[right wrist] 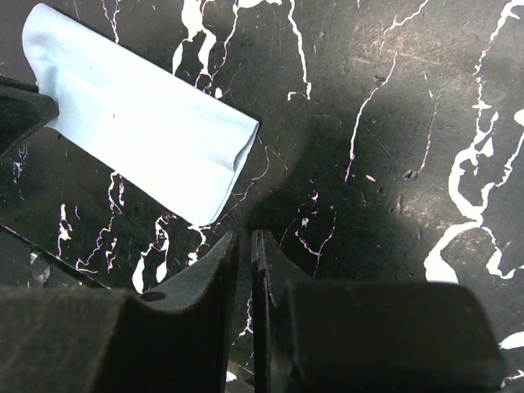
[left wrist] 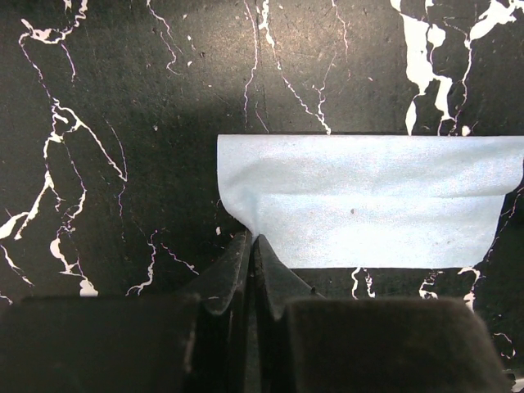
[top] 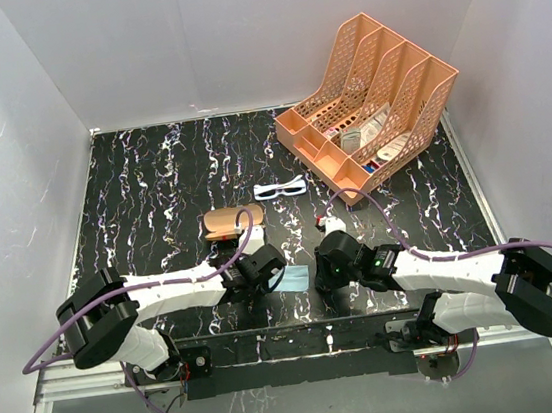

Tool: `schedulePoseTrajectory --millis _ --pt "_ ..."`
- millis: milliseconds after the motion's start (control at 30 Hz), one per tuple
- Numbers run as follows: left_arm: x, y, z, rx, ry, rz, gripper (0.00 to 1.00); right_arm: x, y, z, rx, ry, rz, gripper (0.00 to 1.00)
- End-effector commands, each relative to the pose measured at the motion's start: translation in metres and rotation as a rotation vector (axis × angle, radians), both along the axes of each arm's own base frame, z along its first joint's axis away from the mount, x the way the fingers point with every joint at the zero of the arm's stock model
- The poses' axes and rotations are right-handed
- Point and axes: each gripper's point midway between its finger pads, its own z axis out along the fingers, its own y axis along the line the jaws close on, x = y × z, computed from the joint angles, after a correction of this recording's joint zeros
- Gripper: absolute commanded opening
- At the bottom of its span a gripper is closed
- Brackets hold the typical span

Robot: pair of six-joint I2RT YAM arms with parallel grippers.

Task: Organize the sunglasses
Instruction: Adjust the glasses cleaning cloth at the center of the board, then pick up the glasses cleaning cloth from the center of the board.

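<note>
left jaws: pinched shut on corner of light blue cloth (left wrist: 368, 201) | right jaws: nearly closed, empty, near cloth | sunglasses (top: 281, 188): on bench (top: 152, 181), between tan case (top: 232, 221) and orange file rack (top: 369, 104)

My left gripper (top: 274, 275) hides part of the light blue square cloth (top: 296, 280) in the top view, and I cannot identify the small contents of the peach mesh organizer (top: 421, 78).

No readable text, labels, brands, numbers or signs anywhere; items in the orange rack (top: 412, 84) too small to tell
</note>
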Motion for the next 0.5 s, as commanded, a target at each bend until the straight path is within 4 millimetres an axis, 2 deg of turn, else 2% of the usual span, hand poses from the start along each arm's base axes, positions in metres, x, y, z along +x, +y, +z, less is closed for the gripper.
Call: schedulePoseTrajectory --millis 0,367,467 --pt "-0.023 0.021 -0.027 0.083 0.108 -0.013 0.00 0.006 0.010 0.014 0.052 -0.037 0.001 0.11" --pt "-0.022 0.009 -0.017 0.016 0.094 -0.040 0.00 0.009 0.024 0.027 0.064 -0.020 -0.021 0.13" --pt "-0.022 0.005 -0.013 -0.025 0.085 -0.044 0.00 0.007 0.028 0.027 0.053 -0.008 -0.035 0.16"
